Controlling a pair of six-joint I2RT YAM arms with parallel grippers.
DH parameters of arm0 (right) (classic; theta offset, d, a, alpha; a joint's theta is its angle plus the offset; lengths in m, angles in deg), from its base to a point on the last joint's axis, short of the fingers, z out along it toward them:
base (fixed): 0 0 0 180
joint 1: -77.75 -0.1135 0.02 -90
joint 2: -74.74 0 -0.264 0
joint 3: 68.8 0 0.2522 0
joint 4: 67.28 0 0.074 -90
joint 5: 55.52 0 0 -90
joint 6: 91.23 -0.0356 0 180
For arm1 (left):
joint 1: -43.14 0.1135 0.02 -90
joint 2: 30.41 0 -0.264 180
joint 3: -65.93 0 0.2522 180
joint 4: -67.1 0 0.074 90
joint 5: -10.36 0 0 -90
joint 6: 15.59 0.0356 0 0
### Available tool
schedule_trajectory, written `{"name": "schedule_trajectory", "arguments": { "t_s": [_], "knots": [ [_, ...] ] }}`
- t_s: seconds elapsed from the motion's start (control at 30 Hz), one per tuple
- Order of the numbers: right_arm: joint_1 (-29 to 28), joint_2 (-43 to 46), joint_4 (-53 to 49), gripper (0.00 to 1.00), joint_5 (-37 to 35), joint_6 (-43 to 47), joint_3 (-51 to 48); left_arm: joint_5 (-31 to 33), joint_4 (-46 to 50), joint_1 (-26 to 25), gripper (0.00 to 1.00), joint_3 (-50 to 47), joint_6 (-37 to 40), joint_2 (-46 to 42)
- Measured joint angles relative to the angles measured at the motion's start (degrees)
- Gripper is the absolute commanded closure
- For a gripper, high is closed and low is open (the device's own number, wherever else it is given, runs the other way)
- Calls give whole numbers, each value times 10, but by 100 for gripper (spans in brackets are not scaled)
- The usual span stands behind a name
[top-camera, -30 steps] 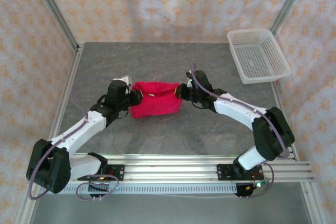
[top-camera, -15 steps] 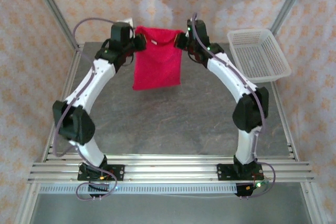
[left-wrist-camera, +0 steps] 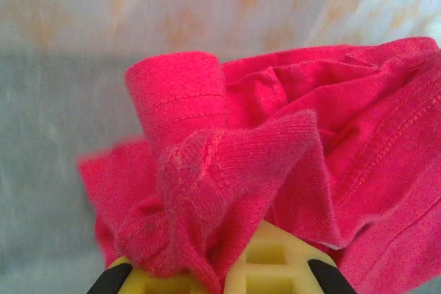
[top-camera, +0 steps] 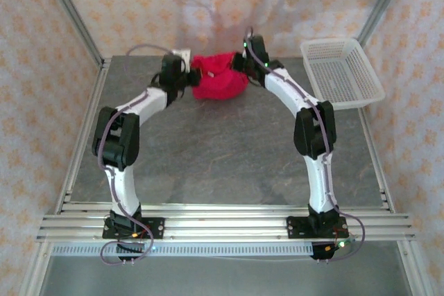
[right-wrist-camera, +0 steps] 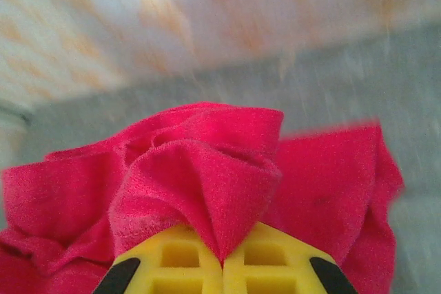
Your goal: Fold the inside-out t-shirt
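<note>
The grey, stone-patterned tabletop (top-camera: pixel 222 164) lies bare across its near and middle parts, and both arms are stretched over it towards the far edge. At the far middle, the bright red soft cloth t-shirt (top-camera: pixel 219 82) is held up in the air, bunched and well clear of the surface, close to the patterned back wall (top-camera: pixel 229 5). It is flanked by the left hand (top-camera: pixel 186 78) at its left end and the right hand (top-camera: pixel 240 64) at its right end. Each is clenched on a gathered fold of the red cloth, which in the wrist views is pinched between the yellow pads (right-wrist-camera: pixel 148 261) and spills over them. A white plastic mesh basket (top-camera: pixel 340 74) is set at the far right, well apart. The garment is judged light, limp and not slippery: it will sag and crumple wherever it is unsupported, so no shape can be expected unless it is drawn taut. It would best be taken at two spread corners along a hem or the shoulder seams, not by bunched folds.
</note>
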Motion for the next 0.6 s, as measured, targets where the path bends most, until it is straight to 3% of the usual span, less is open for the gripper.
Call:
{"name": "schedule_trajectory", "arguments": {
  "t_s": [0.17,0.27,0.43,0.6],
  "knots": [
    [-43,115,96,100,4,-20,-312,47,-110,-71,100,-221,19,-94],
    [-67,204,130,100,3,-36,-434,73,-127,-129,100,-298,19,-173],
    [-74,359,170,100,1,-61,-544,110,-111,-193,100,-371,19,-309],
    [-74,430,178,99,-12,-74,-587,132,-68,-198,100,-393,15,-373]
  ]
}}
